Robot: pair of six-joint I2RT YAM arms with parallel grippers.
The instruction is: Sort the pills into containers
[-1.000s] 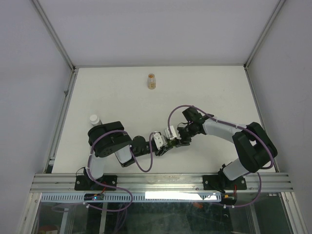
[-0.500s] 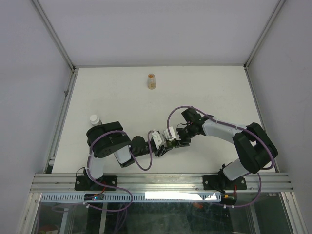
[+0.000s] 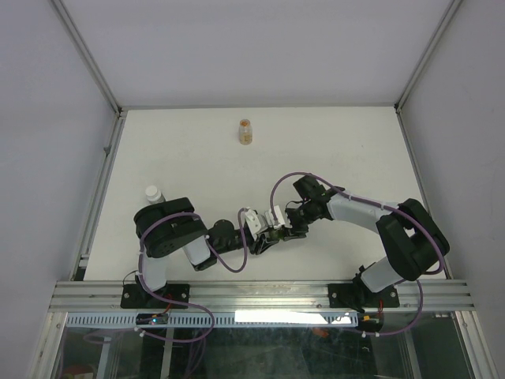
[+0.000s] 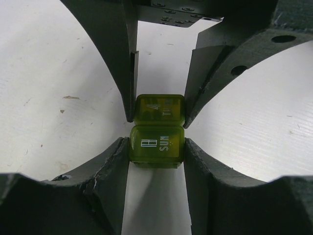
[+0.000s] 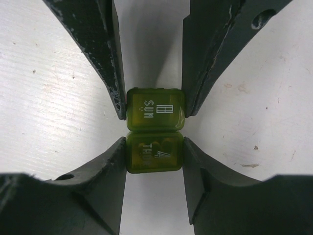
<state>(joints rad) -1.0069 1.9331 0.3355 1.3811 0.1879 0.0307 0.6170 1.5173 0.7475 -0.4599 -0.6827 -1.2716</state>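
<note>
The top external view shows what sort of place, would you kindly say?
Likely a robotics lab test cell: a white table walled by plain panels, two arms bolted to an aluminium rail, both holding one green pill box.

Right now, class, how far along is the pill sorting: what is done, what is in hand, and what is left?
Done: pills show in the THU compartment; the green pill box looks shut. In hand: the left gripper clamps its SUN end, the right gripper its THU end. Left: opening the box and filling the rest of it remain.
</note>
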